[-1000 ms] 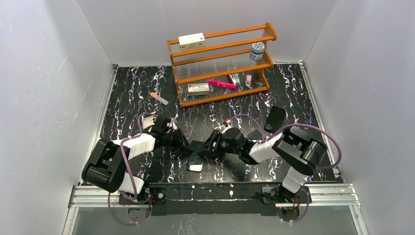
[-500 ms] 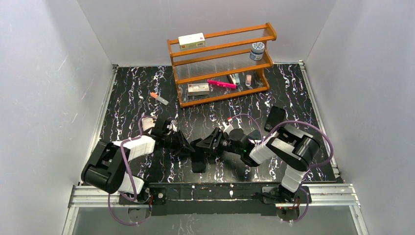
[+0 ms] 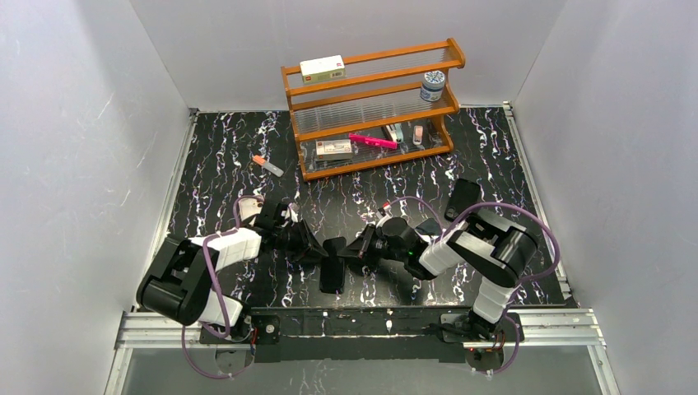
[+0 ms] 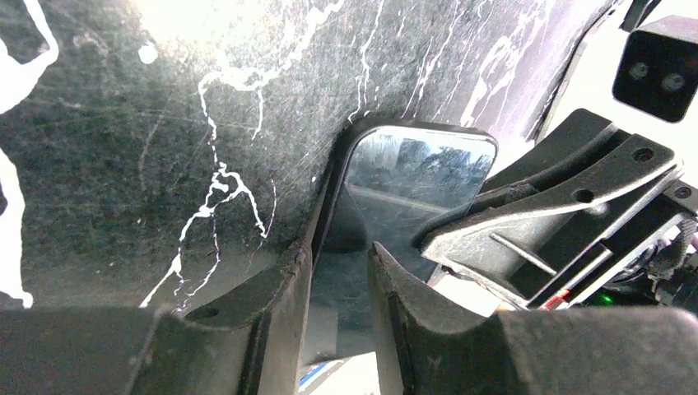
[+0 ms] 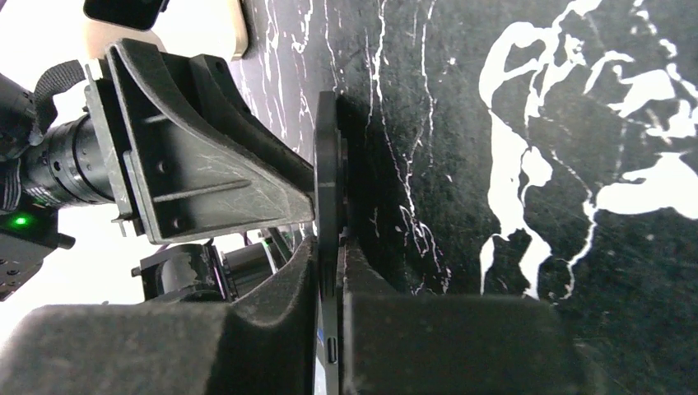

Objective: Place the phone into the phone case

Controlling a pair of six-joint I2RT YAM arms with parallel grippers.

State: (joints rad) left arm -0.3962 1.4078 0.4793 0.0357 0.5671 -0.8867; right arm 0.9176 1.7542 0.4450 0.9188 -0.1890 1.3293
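Observation:
The phone (image 3: 333,271) is tilted between my two grippers. Its glossy screen (image 4: 411,169) mirrors the room. A matte black rim (image 4: 329,193) wraps its edges; this looks like the phone case around it. The same slab appears edge-on as a thin black strip (image 5: 328,164) with a small slot. My left gripper (image 4: 337,255) has one finger behind the slab and one on the screen. My right gripper (image 5: 329,247) is shut tight on the slab's thin edge from the other side. The two grippers (image 3: 317,249) (image 3: 355,247) almost touch.
A wooden rack (image 3: 370,107) with boxes, a jar and a pink pen stands at the back. An orange-tipped marker (image 3: 267,164) lies to its left. Another flat black slab (image 3: 463,200) lies right of the arms. A pale-rimmed slab (image 5: 165,20) lies behind the left arm.
The right jaws have closed from wide apart onto the slab's edge. The slab, lying tilted a second ago, is still tilted. The left gripper kept its hold.

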